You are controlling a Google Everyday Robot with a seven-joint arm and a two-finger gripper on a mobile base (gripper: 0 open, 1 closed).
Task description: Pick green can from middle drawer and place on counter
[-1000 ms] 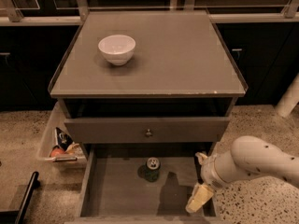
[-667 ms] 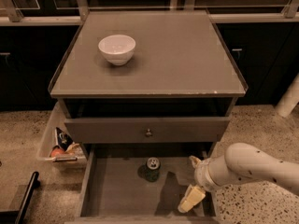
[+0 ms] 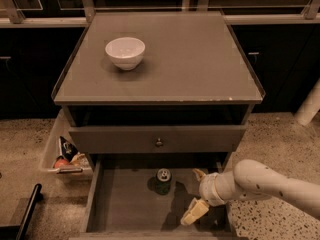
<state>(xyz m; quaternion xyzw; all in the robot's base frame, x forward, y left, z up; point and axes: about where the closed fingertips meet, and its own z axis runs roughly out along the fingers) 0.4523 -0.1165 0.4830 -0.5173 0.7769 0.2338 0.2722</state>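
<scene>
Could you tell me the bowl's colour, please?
The round bowl is white, camera view; the claw is over the grey-brown drawer.

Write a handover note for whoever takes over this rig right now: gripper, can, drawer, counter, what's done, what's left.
Gripper: open, empty, low inside the middle drawer, beside the green can on its right in the view, not touching it.
Green can: upright on the drawer floor, toward the back.
Counter: a white bowl sits on it; no can there.
Done: drawer pulled open, gripper brought near the can.
Left: grasp the can, lift it out, set it on the counter.
</scene>
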